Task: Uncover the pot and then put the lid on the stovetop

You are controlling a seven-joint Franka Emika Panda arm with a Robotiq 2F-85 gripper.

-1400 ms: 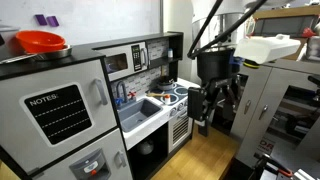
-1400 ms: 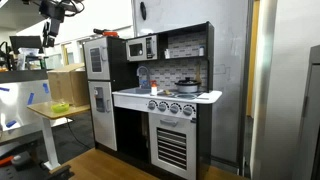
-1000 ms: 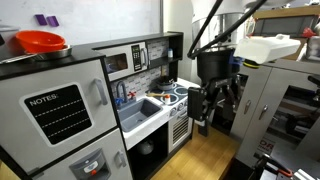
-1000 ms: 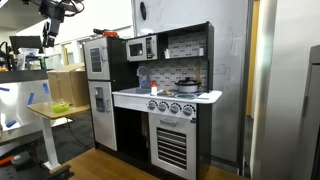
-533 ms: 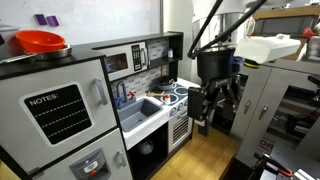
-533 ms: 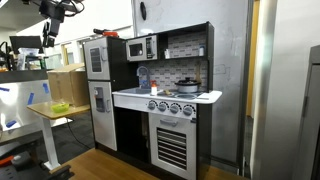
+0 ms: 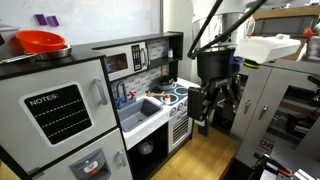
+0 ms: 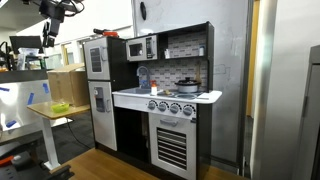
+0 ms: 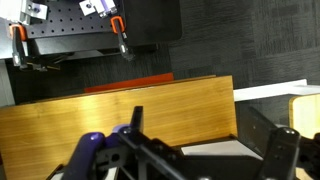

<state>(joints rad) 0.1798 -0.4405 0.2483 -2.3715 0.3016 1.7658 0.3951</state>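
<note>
The small grey pot [image 8: 187, 87] stands on the white stovetop [image 8: 200, 97] of the toy kitchen with its lid [image 8: 187, 81] on it. In an exterior view the stovetop [image 7: 172, 98] shows its blue-ringed burners, and the pot [image 7: 187, 89] is small and indistinct at the far end. My gripper [image 7: 214, 110] hangs in the air beside the kitchen's fridge end, apart from the pot. In the wrist view the gripper [image 9: 198, 140] is open and empty over a wooden panel [image 9: 120, 105]. The pot does not show there.
A grey sink basin [image 7: 140, 109] lies next to the stovetop. A red-orange bowl [image 7: 40, 42] sits on top of the fridge unit. A microwave [image 8: 140, 47] sits above the counter. Grey cabinets [image 7: 280, 110] stand close behind the arm. A wooden table [image 8: 55, 110] stands further off.
</note>
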